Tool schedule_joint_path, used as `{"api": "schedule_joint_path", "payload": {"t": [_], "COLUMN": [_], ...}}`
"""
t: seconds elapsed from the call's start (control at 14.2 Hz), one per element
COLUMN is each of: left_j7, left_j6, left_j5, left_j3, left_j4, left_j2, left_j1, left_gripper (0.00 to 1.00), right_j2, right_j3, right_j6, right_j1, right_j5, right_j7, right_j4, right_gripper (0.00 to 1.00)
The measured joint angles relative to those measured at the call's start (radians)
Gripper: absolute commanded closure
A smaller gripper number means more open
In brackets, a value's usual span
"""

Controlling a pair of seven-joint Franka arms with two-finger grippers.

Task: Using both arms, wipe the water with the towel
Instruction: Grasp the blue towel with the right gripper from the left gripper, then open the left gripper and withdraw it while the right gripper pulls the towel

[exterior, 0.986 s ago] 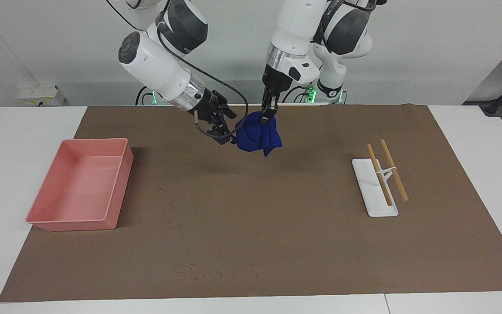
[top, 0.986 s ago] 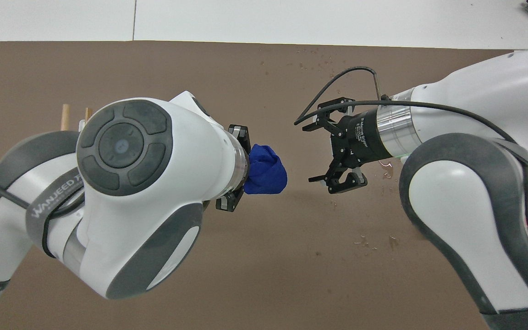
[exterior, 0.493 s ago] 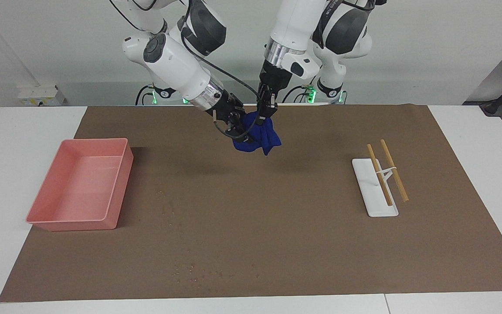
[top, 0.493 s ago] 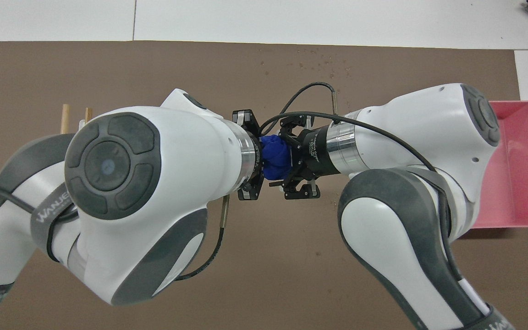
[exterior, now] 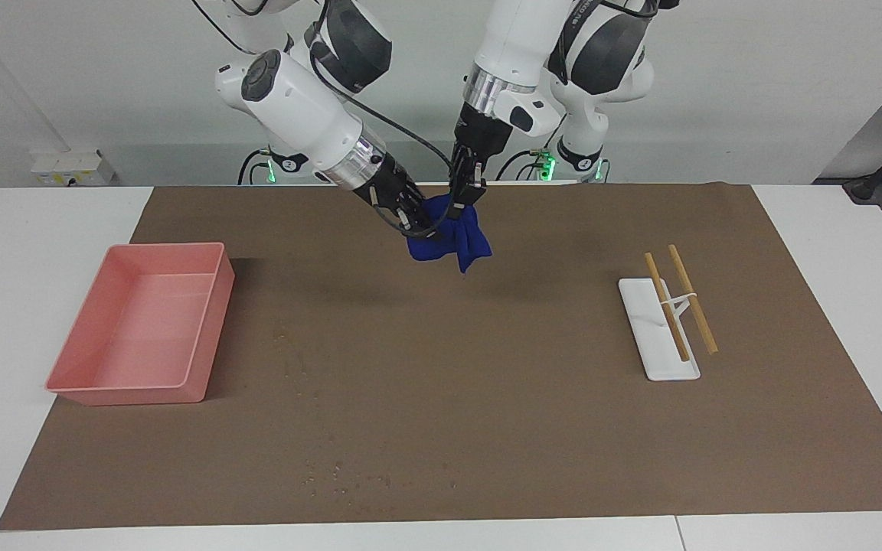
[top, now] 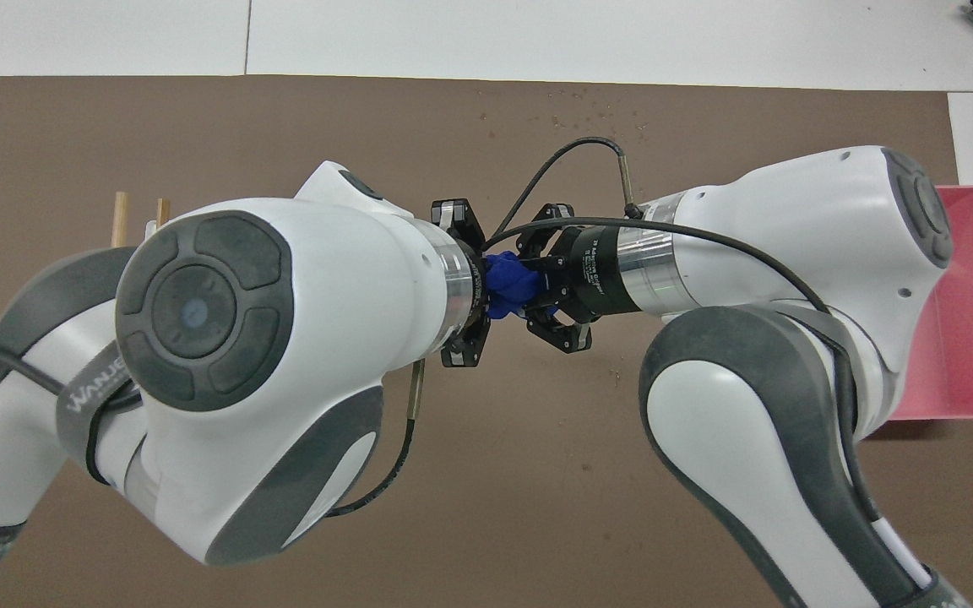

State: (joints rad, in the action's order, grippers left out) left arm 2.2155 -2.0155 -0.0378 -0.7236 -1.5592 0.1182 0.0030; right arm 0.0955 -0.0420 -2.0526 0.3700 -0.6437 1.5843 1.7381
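Towel [exterior: 449, 239] [top: 508, 285], a deep-blue bunched cloth, is held up in the air over the brown mat [exterior: 487, 428] [top: 199, 118], above the part of the mat close to the robots and about midway between the two ends of the desk [exterior: 27, 222]. It is being gripped from two sides at once. The left tool [exterior: 468, 200] [top: 476, 291] comes down on it from above and is pressed together on the upper edge of the cloth, the rest of which hangs below in a short drooping point. The right tool [exterior: 419, 223] [top: 537, 291] reaches in slantwise from the right arm's end and is still closing on the bunched side of the cloth. In the overhead view the two tools are seen nearly nose to nose, with only a small blue patch showing between them.

A pink tray [exterior: 142, 329] [top: 972, 338] is set on the mat toward the right arm's end. A white tray [exterior: 651, 337] carrying two wooden sticks [exterior: 686, 302] [top: 121, 218] lies toward the left arm's end. Small water drops [exterior: 349, 474] [top: 588, 105] are scattered on the mat, farther from the robots than the towel.
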Motion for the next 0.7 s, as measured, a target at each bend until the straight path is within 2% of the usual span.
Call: {"api": "schedule_joint_path", "payload": {"t": [0.07, 0.35, 0.56, 0.7], "left_j7": [-0.014, -0.067, -0.165, -0.248], "left_j6": [0.0, 0.025, 0.086, 0.133], "left_j5": [0.0, 0.0, 0.0, 0.0], "left_j3": [0.0, 0.0, 0.016, 0.052], "left_j4": [0.0, 0.0, 0.0, 0.0], "left_j2": [0.0, 0.001, 0.002, 0.002], "left_j1": [0.0, 0.0, 0.001, 0.003], "left_gripper": [0.0, 0.0, 0.0, 0.0], "right_j2": [0.0, -0.003, -0.005, -0.004], "right_j3": [0.0, 0.007, 0.01, 0.013], "right_j6": [0.0, -0.008, -0.01, -0.039], "right_j1": [-0.001, -0.01, -0.065, -0.103], "right_j5": [0.0, 0.034, 0.096, 0.143], "right_j7": [0.001, 0.001, -0.024, -0.104], "right_j4": [-0.001, -0.017, -0.047, -0.049], "right_gripper": [1.0, 1.0, 1.0, 1.0]}}
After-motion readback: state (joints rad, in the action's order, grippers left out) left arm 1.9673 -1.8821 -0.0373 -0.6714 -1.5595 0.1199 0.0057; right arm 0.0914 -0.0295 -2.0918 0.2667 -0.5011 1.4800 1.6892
